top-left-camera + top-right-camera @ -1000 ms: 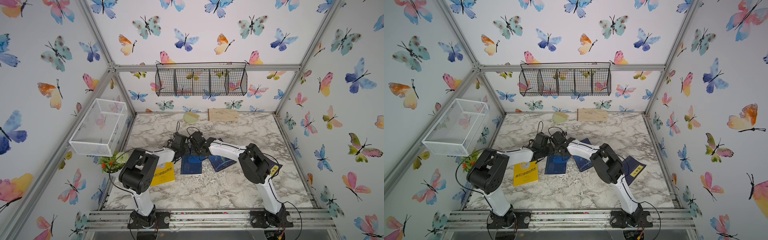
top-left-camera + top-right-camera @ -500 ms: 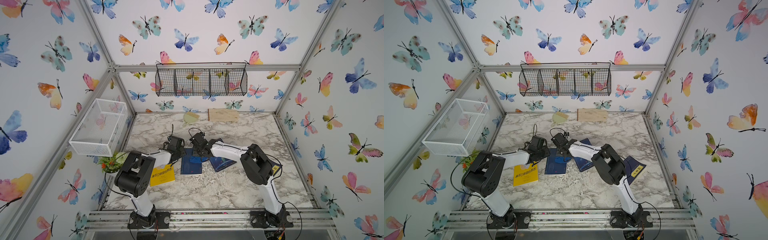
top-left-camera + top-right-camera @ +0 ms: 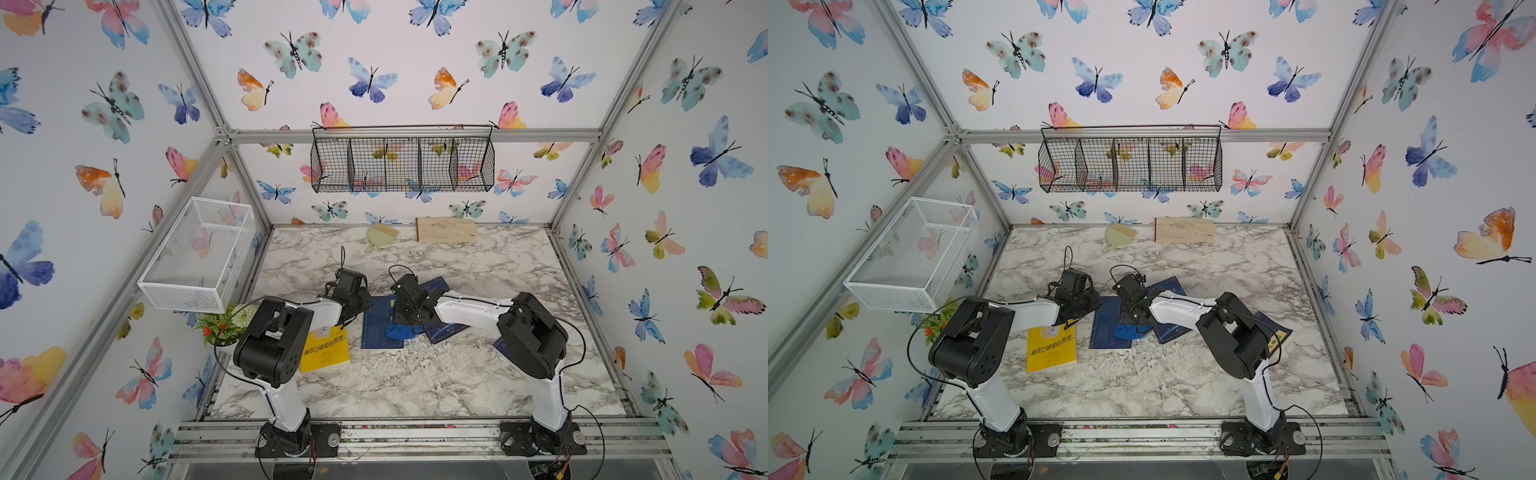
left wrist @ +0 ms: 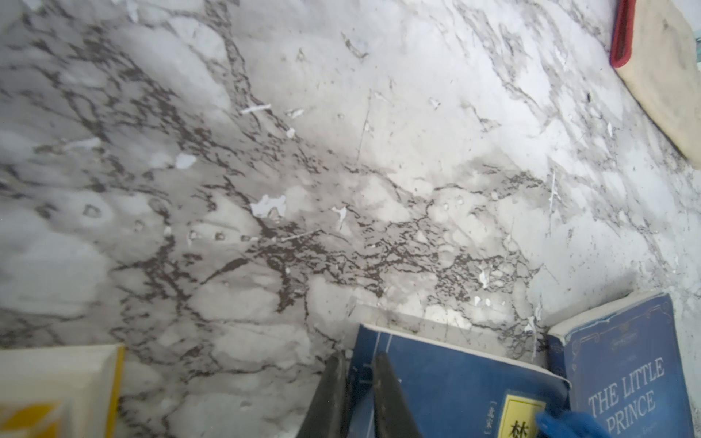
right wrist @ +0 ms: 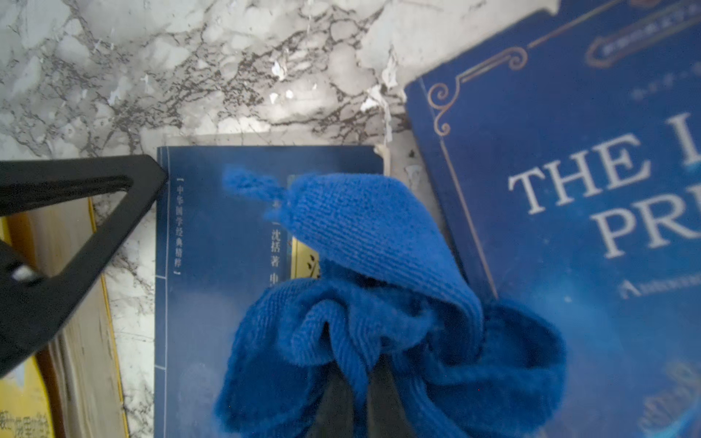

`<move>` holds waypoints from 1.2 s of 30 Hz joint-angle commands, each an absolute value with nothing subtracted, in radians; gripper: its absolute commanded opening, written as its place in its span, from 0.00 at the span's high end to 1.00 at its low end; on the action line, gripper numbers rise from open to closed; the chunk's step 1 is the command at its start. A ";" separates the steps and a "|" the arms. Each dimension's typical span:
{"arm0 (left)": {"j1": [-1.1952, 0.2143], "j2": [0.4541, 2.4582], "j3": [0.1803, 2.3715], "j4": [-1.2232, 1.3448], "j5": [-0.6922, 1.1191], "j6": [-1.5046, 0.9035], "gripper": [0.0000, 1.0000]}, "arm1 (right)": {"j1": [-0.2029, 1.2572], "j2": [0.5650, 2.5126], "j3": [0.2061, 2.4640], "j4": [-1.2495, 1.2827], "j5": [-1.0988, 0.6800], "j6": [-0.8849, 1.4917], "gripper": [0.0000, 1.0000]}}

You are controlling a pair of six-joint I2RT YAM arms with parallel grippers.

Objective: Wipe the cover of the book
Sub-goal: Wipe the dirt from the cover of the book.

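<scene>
Marble tabletop [image 3: 415, 374]: right pincer [image 5: 358, 373] clamps cloth [image 5: 379, 235] on book [image 5: 212, 235].

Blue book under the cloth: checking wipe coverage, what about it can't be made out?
On the blue book, the yellow title label: right wrist view, blue cloth covers most of it.
Cover under the cloth: both top views, right gripper hides more.
Rest of the cover: right wrist view, cut by frame edge.
Dust or smears: too small in top views.

walls: we see butterfly wallpaper [image 3: 415, 62], aluminium bars [image 3: 415, 135] | floor: marble tabletop [image 3: 415, 374] | fittings: black wire basket [image 3: 402, 164] on back wall, white mesh basket [image 3: 195, 257] on left wall | light: even
</scene>
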State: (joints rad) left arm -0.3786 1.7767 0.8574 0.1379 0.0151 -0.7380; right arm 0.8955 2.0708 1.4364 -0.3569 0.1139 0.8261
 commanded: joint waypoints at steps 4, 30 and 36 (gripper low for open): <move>-0.374 1.827 0.847 0.066 0.059 -0.737 0.84 | 0.871 2.276 1.632 -0.479 0.160 0.780 0.99; -0.368 1.830 0.841 0.080 0.092 -0.741 0.85 | 0.945 2.308 1.650 -0.484 0.167 0.754 0.99; -0.368 1.824 0.837 0.081 0.090 -0.743 0.85 | 0.931 2.335 1.645 -0.458 0.136 0.774 0.99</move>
State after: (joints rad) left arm -0.3660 1.7935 0.8623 0.1680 0.0689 -0.7422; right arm 0.9401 2.2623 1.7077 -0.3653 0.1520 0.7742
